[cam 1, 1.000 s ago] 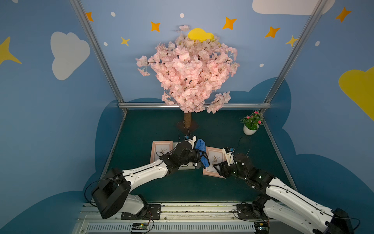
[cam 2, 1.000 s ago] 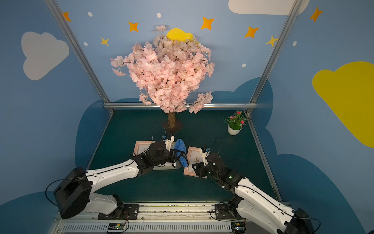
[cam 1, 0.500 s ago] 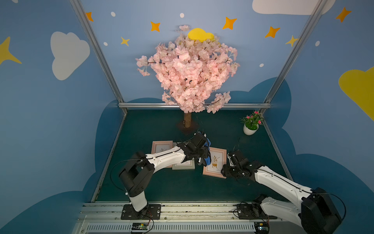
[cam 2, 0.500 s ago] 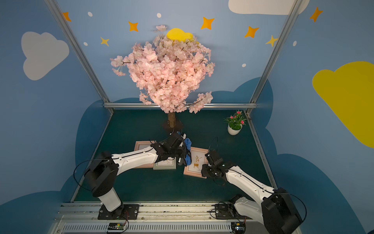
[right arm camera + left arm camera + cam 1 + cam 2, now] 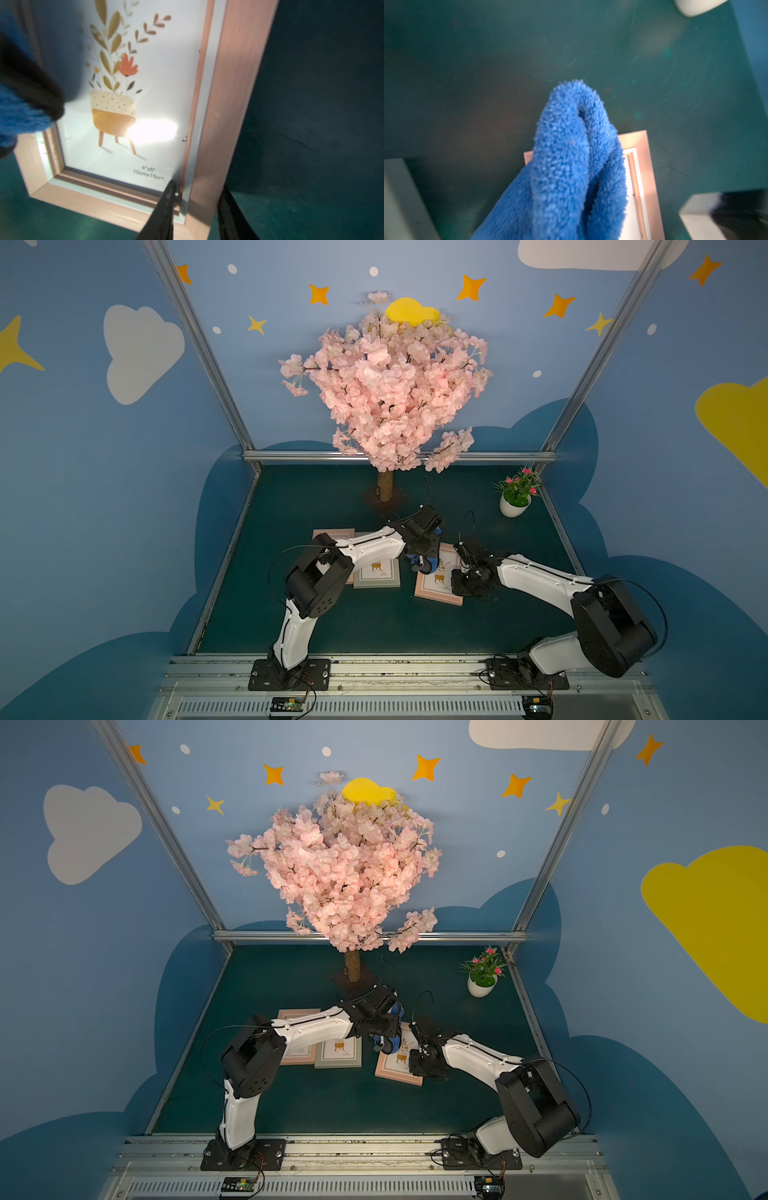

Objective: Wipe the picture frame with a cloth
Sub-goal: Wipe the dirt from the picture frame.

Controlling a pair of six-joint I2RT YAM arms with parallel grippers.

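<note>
Cloth (image 5: 571, 166), plush blue with dark reverse, hangs bunched from the clamped left gripper (image 5: 423, 558) over a pink picture frame (image 5: 232, 104); right gripper (image 5: 198, 185) straddles its rail, grip unclear.

The print (image 5: 158, 93) in the picture frame (image 5: 234, 93) reads 4"x6", 10cmx15cm.

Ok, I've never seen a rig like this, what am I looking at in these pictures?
Two robot arms stand at a green table, each ending in a two-fingered gripper. Both top views look down on the whole scene; the two close-ups come from cameras on the arms' wrists. On the table lie three picture frames: a pink frame under the grippers, a grey frame and a second pink frame, plus a blossom tree and a potted plant. The left gripper is shut on the blue cloth, over the pink frame. The right gripper straddles that frame's side rail; whether it pinches is unclear.
</note>
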